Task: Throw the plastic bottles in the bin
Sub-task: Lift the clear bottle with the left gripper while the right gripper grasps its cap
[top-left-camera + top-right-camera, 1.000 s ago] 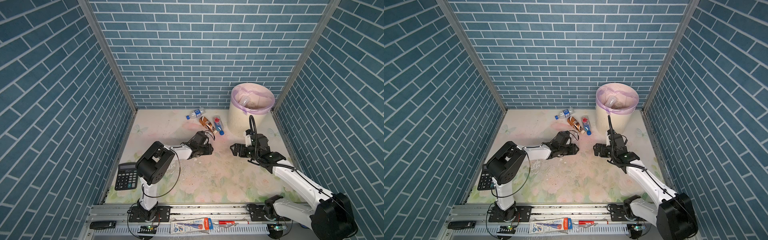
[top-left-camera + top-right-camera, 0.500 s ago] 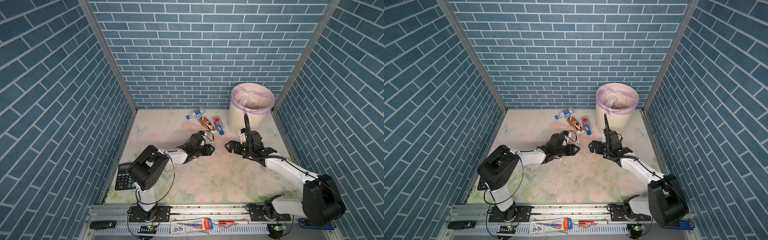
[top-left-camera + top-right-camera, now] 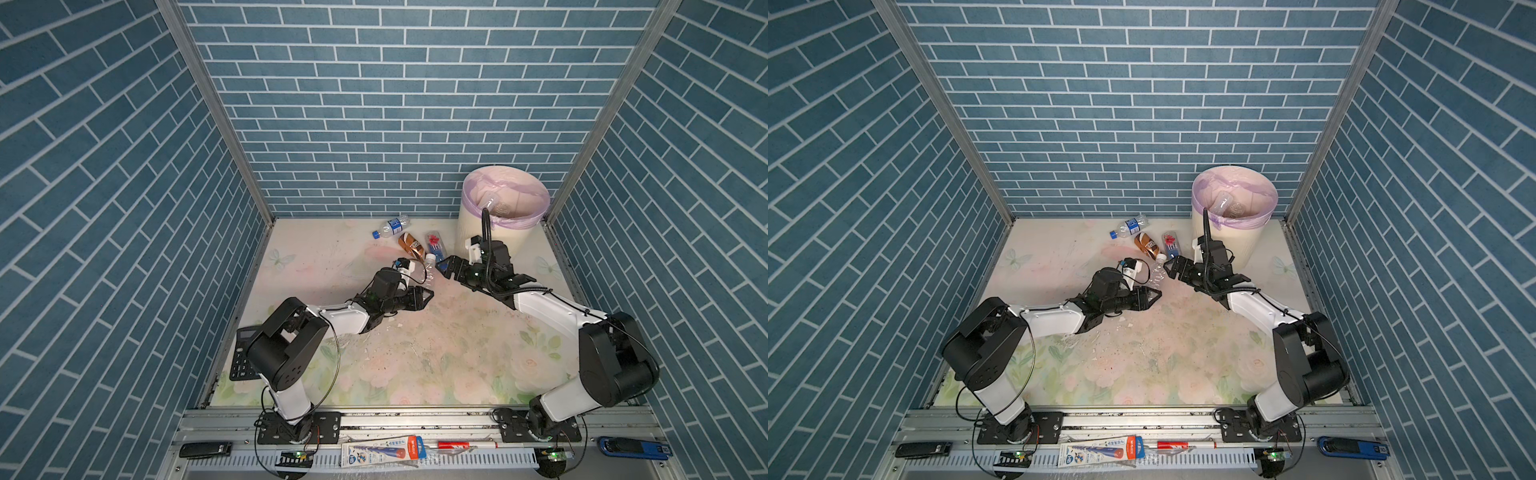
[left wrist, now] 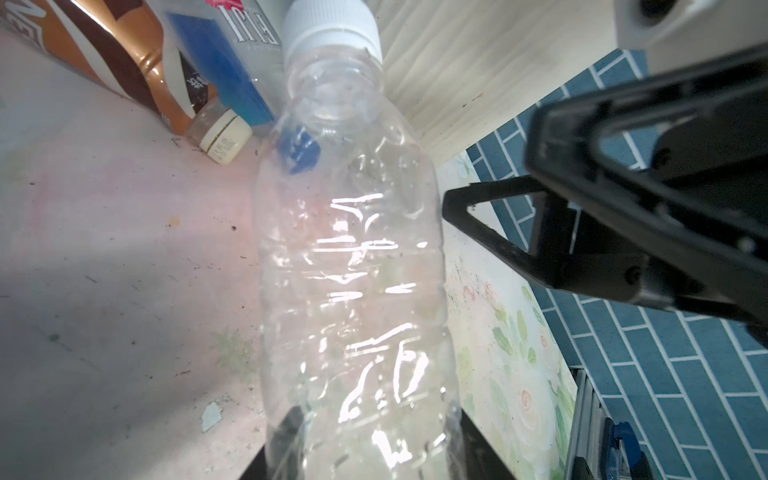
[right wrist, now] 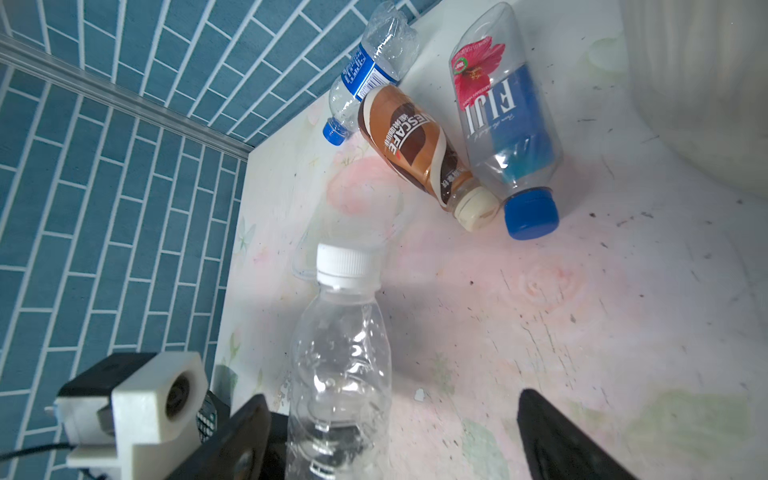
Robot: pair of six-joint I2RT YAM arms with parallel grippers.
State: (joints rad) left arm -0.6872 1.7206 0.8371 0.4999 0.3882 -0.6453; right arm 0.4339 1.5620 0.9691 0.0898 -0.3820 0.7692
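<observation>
Left wrist view: left pincer (image 4: 378, 440) clamps the base of the clear white-capped plastic bottle (image 4: 353, 270) mid-worktop, neck toward the far edge; right pincer (image 4: 490, 174), jaws apart, sits just beside, nearer the cream ribbed bin (image 4: 457, 83).

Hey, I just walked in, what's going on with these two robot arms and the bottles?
The left claw grips a clear white-capped bottle by its base. The right claw is open right beside it, not gripping, so this looks like a handover toward the bin. A blue-label bottle, a brown bottle and a Fiji bottle lie on the table near the bin. One discarded bottle shows inside the bin.
</observation>
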